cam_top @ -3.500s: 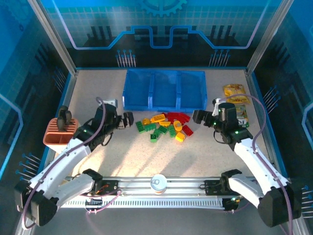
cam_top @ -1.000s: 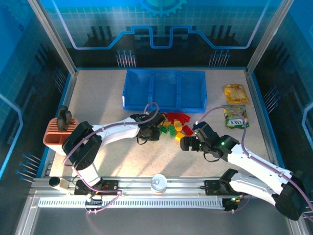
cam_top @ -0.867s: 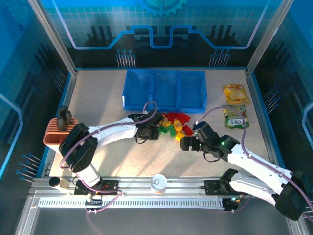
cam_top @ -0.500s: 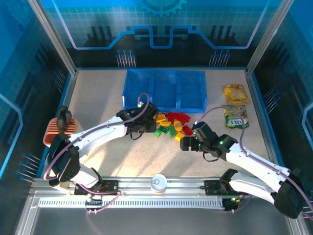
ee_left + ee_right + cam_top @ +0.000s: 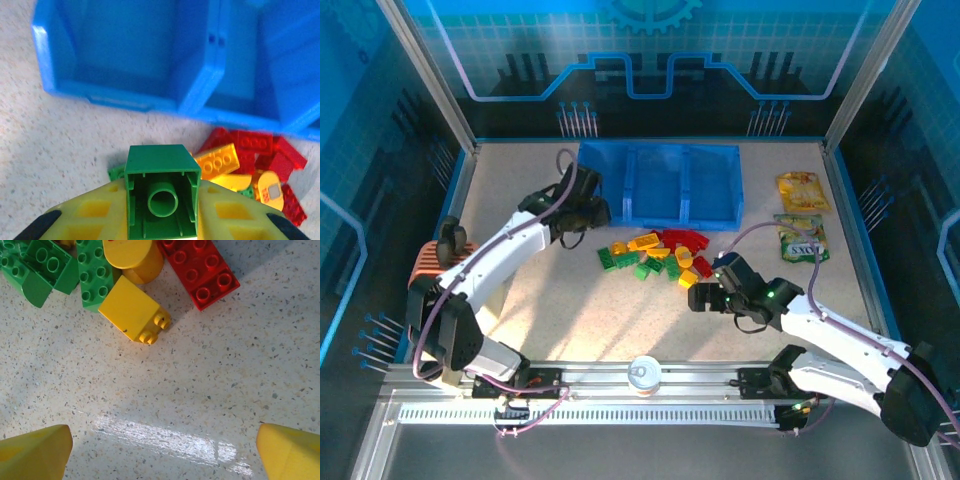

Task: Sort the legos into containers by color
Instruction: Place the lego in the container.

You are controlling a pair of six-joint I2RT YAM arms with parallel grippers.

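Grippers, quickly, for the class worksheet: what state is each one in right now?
Left gripper: closed on a green brick.
Right gripper: open, holding nothing.

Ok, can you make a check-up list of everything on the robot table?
Surface: speckled table, no spills seen.
Job's things: red, yellow and green bricks piled in front of the blue tray; no bricks seen in the tray.
Clutter: snack packets at right, orange holder at left, can at the near edge.
Claws: left claw shut on a green brick in front of the tray's left compartment; right claw open over bare table, near a yellow brick.
Cables: purple cables loop along both arms.
Surroundings: blue walls, metal frame.
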